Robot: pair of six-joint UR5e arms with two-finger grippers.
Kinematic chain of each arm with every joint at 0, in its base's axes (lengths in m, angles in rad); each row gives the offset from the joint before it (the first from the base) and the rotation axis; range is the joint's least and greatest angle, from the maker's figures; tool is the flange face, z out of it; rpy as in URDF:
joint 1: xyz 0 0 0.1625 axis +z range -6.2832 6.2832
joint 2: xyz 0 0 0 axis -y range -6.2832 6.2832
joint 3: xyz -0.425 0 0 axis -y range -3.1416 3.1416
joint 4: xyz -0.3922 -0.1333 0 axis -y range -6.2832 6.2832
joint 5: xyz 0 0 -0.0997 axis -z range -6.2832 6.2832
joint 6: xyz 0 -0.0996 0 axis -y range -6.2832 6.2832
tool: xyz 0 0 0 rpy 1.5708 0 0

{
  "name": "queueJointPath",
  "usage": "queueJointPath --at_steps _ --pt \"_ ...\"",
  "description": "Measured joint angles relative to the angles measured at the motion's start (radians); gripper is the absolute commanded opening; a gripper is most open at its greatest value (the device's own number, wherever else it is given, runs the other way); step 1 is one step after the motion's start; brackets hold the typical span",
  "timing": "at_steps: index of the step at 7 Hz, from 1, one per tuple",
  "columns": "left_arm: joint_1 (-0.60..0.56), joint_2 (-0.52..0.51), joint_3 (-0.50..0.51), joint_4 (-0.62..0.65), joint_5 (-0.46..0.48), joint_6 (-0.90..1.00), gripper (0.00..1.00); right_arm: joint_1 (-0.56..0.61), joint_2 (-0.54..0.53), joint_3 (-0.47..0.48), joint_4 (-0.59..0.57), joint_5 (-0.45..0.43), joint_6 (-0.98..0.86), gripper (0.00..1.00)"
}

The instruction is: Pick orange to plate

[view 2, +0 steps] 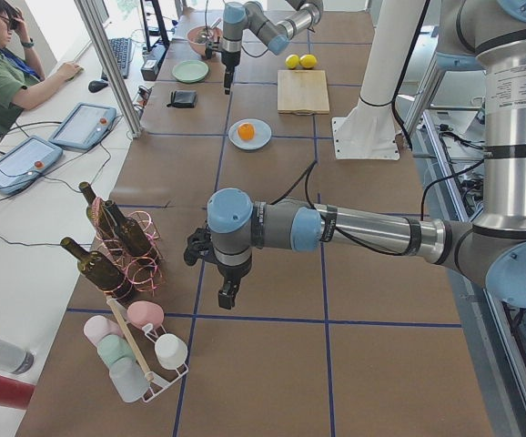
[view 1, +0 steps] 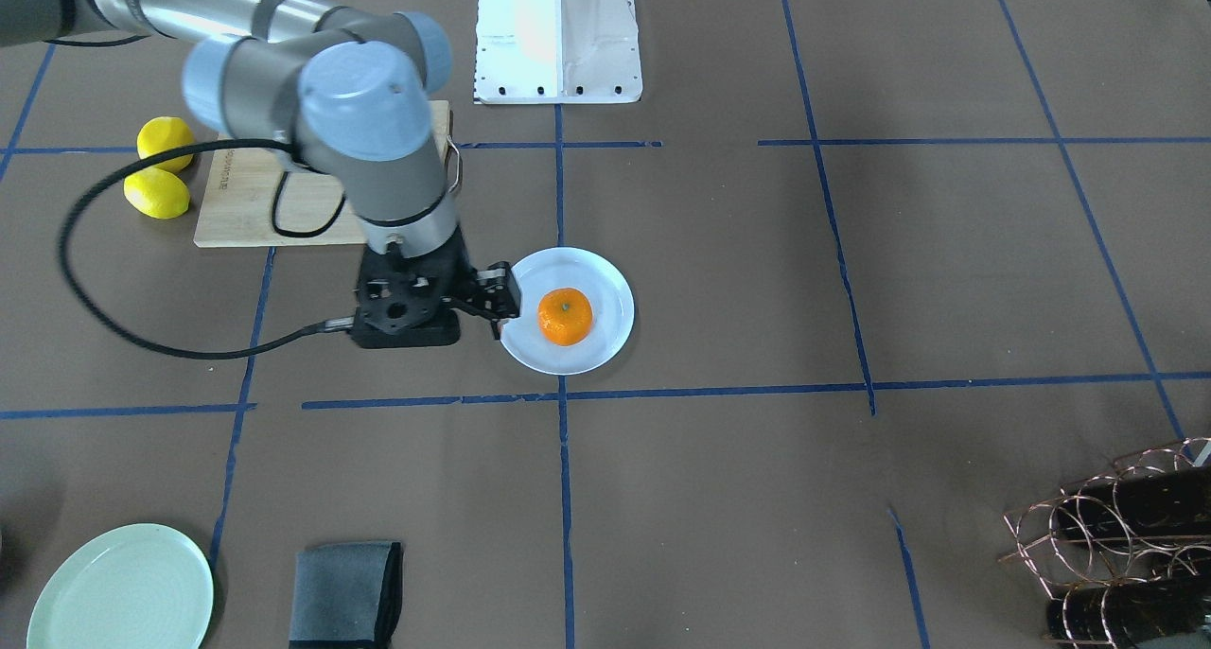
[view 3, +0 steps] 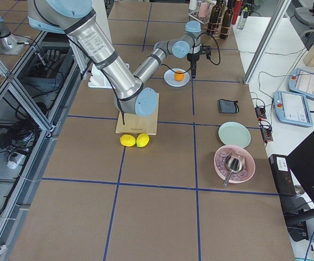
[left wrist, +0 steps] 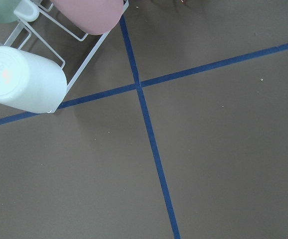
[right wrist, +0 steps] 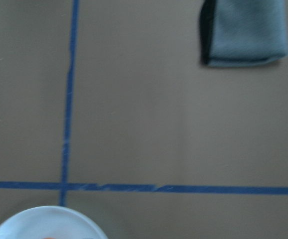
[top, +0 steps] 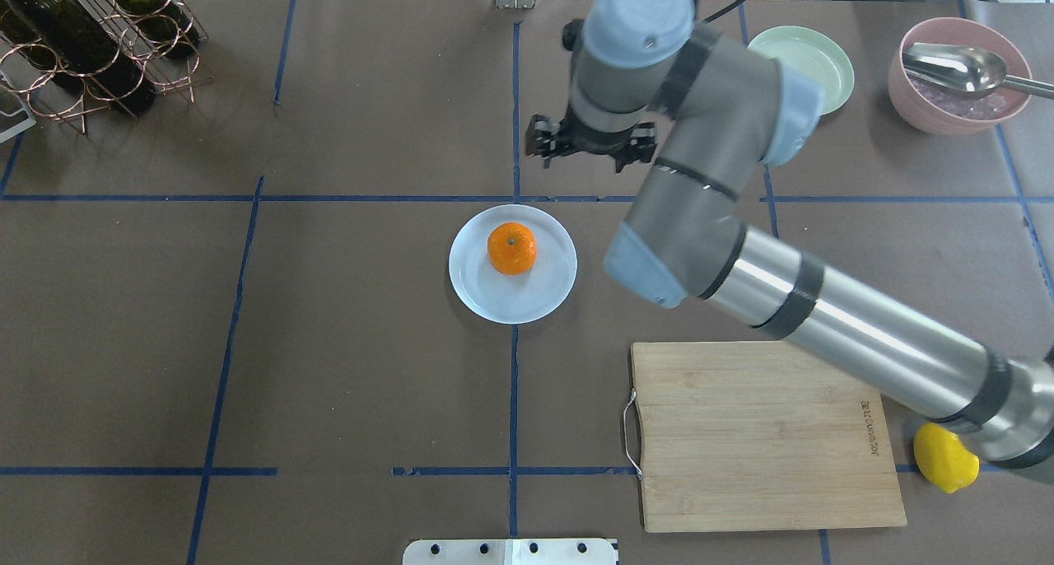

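Table (view 1: 757,252): plate (view 1: 610,280) sits mid-table, well apart from every edge. Right gripper (view 1: 501,299) hangs near plate's rim, fingers spread, empty. Left gripper (view 2: 227,293): fingers spread. Orange (view 1: 565,316) rests at plate's centre, clear of rim. Likely light, firm, thin-skinned and prone to roll, so best gripped across its widest girth.
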Motion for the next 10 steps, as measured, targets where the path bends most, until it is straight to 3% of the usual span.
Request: queueJointPath --at_steps 2,5,7,10 --pt "0.001 0.005 0.003 0.003 0.001 0.002 1.00 0.244 -0.155 0.037 -0.014 0.188 -0.403 1.00" --pt "0.002 0.009 0.006 0.005 0.001 0.005 1.00 0.492 -0.373 0.040 -0.016 0.273 -0.892 1.00" --pt "0.004 0.008 0.012 0.003 0.001 0.006 1.00 0.601 -0.480 0.035 -0.020 0.292 -1.064 1.00" --pt "0.004 0.009 0.005 0.006 0.002 0.006 1.00 0.721 -0.618 0.028 -0.059 0.316 -1.093 1.00"
